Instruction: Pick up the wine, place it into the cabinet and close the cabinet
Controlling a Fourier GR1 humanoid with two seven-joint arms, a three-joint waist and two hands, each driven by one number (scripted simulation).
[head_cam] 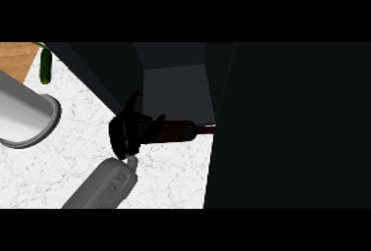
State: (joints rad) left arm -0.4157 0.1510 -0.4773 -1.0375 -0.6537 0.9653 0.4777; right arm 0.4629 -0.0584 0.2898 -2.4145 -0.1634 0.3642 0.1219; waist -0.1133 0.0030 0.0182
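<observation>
The wine (177, 131) is a dark bottle lying sideways at the centre of the frame, its narrow reddish neck pointing right and its base end wrapped in the curled fingers of the robot hand (129, 132). Just above it stands the cabinet (174, 86), dark and open, with a broad dark panel (290, 122) filling the right of the frame.

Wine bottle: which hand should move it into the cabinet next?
Left. The left hand is curled round the wine bottle, just in front of the open cabinet. The right hand is not in view, so nothing shows it placed to help.
</observation>
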